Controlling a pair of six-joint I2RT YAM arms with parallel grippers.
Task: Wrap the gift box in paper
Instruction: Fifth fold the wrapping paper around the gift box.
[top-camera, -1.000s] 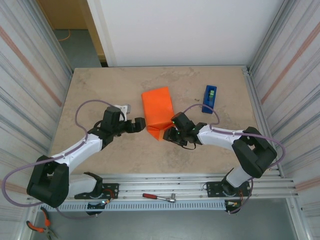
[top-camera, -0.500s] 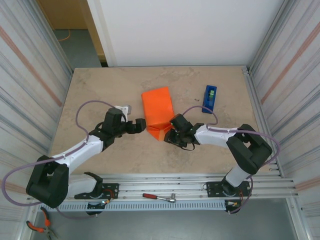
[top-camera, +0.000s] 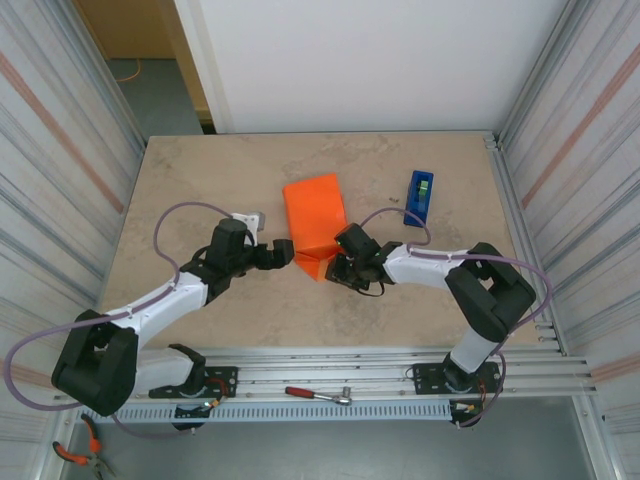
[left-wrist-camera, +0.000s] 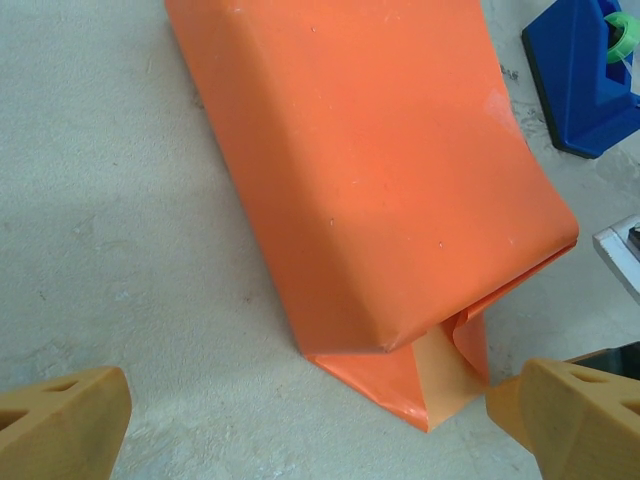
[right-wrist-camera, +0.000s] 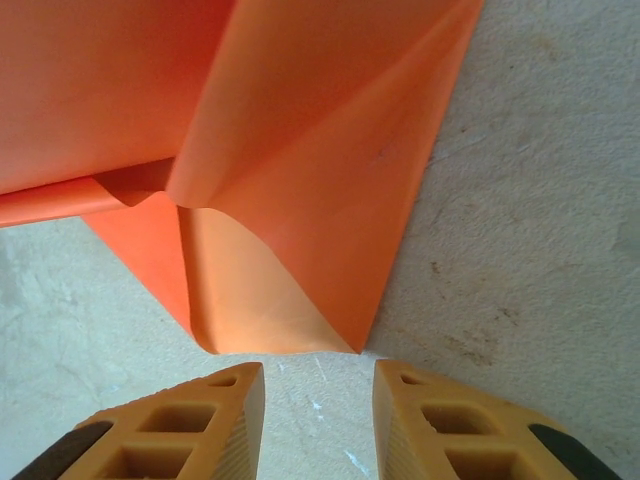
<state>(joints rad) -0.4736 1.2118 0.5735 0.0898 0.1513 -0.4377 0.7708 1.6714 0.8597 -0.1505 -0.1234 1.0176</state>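
Observation:
The orange paper (top-camera: 316, 218) lies folded over on the table as a long package, and the gift box is hidden under it. In the left wrist view the paper (left-wrist-camera: 370, 170) ends in a loose triangular flap at its near corner. My left gripper (top-camera: 284, 252) stands wide open just left of that near end; its fingertips (left-wrist-camera: 60, 420) straddle the flap without touching. My right gripper (top-camera: 335, 268) sits at the near right of the package. Its jaws (right-wrist-camera: 318, 400) are narrowly open just short of the flap's edge (right-wrist-camera: 280, 300), nothing between them.
A blue tape dispenser (top-camera: 420, 197) stands to the right of the package, also seen from the left wrist (left-wrist-camera: 590, 70). A small white camera mount sits on my left gripper. A red-handled tool (top-camera: 317, 395) rests on the front rail. Corrugated walls close both sides.
My right gripper has slid left toward the paper's near flap and its jaws have narrowed. The left gripper has edged slightly right, still wide open.

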